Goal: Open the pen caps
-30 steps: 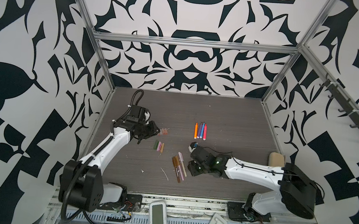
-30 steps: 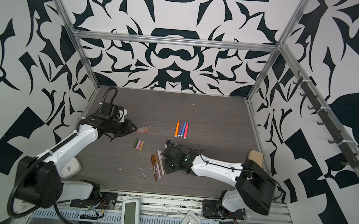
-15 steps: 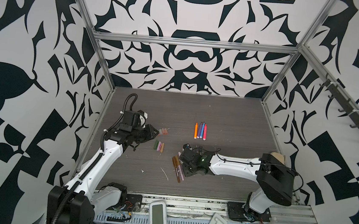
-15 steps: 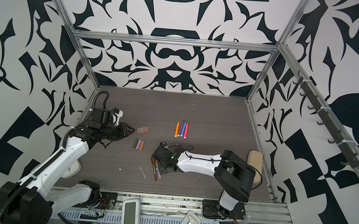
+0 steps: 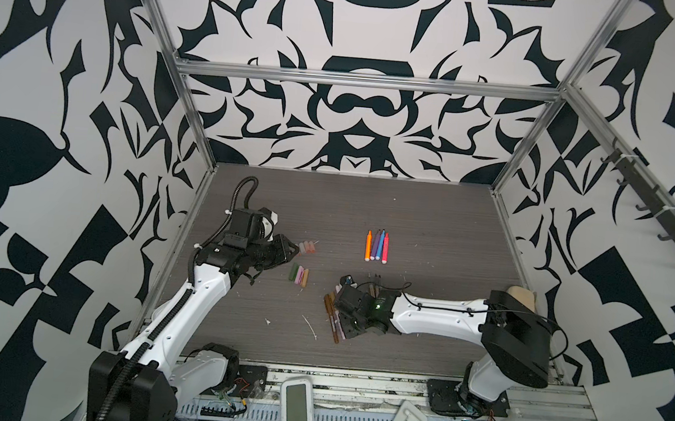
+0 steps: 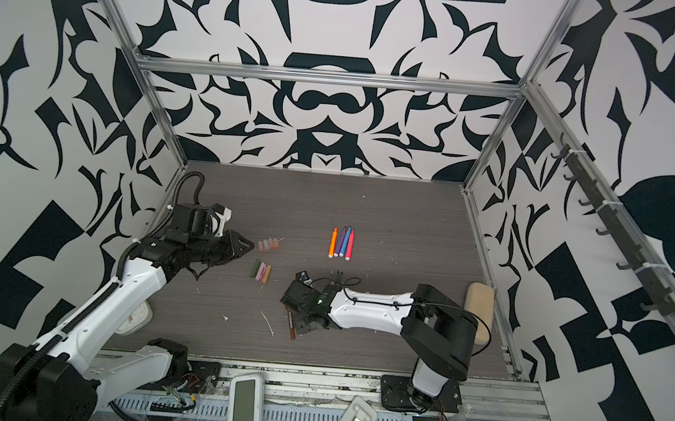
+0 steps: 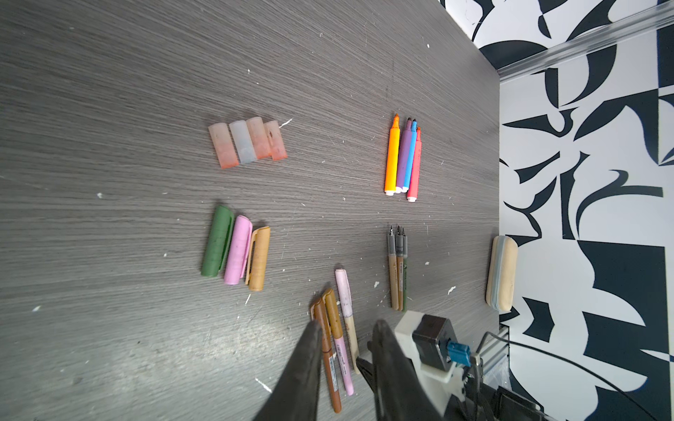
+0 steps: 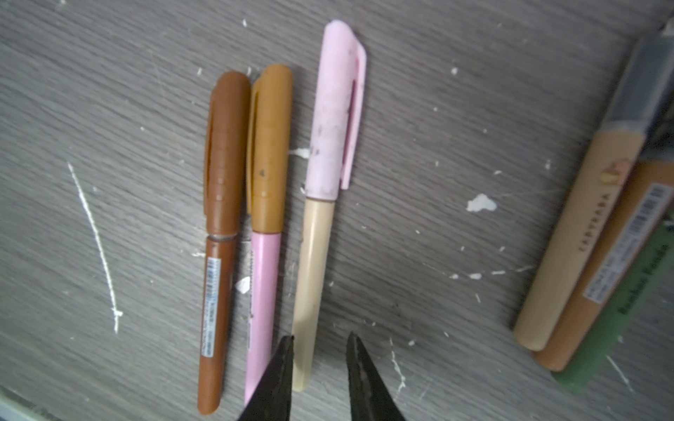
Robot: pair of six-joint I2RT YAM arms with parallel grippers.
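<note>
Pink plastic — the cap is found seated on its cream-barrelled pen, laid on the counter beside two more capped pens. The right pincer is parted narrowly about the barrel's tail, nothing clamped; were it shut off-centre, the barrel could be rolled into its neighbours or squirted out. The left pincer is parted and empty, held near the translucent caps. Against a second ago, the right pincer has been carried leftward over these pens — the left has been raised and drawn back a little.
</note>
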